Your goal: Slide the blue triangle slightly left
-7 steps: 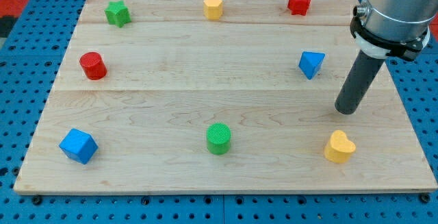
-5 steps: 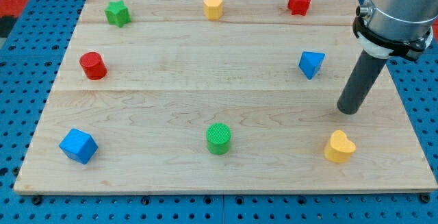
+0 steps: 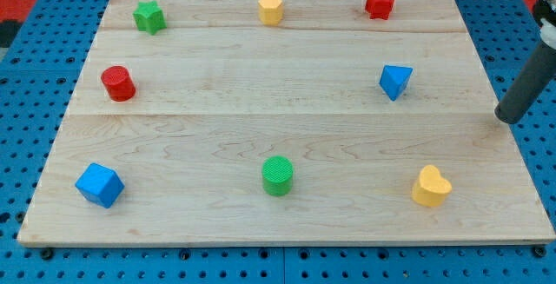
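Observation:
The blue triangle (image 3: 395, 81) sits on the wooden board (image 3: 261, 119) at the view's right, a little above mid-height. My tip (image 3: 507, 119) is at the board's right edge, well to the right of the blue triangle and slightly lower, apart from it. Only the lower part of the dark rod shows at the view's right edge.
Other blocks on the board: green star (image 3: 149, 16), yellow hexagon (image 3: 271, 9), red star (image 3: 380, 3) along the top; red cylinder (image 3: 117, 83) at the left; blue cube (image 3: 99, 185), green cylinder (image 3: 278, 176) and yellow heart (image 3: 431, 187) along the bottom.
My tip has moved to the right and a little up, from near the blue triangle's lower right out to the board's right edge. No block has moved.

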`<action>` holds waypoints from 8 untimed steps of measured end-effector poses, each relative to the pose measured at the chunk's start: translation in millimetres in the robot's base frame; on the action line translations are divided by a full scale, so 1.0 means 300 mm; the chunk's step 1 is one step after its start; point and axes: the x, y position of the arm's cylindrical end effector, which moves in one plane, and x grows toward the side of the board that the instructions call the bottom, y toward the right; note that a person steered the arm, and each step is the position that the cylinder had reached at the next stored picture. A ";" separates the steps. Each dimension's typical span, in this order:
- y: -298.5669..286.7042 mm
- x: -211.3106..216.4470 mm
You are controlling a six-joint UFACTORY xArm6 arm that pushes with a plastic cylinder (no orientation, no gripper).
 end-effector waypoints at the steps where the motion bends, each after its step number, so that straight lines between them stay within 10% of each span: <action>1: -0.040 -0.083; 8: -0.317 -0.245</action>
